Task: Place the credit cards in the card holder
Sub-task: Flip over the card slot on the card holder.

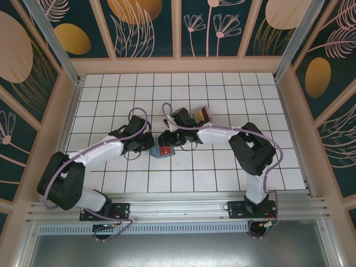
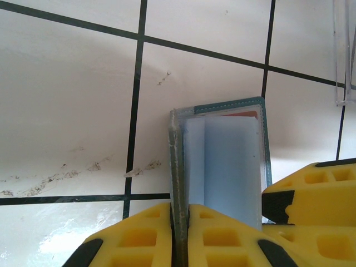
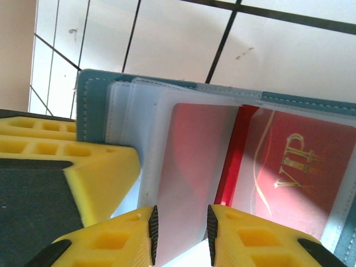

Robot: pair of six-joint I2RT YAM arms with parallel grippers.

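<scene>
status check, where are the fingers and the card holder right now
Left gripper shut on card holder cover. Right gripper fingers apart in front of a clear sleeve, red card in its pocket. Clear box behind, not blocking.

one card holder, at least one red card, two grippers

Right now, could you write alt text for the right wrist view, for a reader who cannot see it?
The right hand's fingers are apart in front of a clear sleeve of the open teal card holder, with a red card marked VIP already in a pocket. White tiled table lies behind.
</scene>
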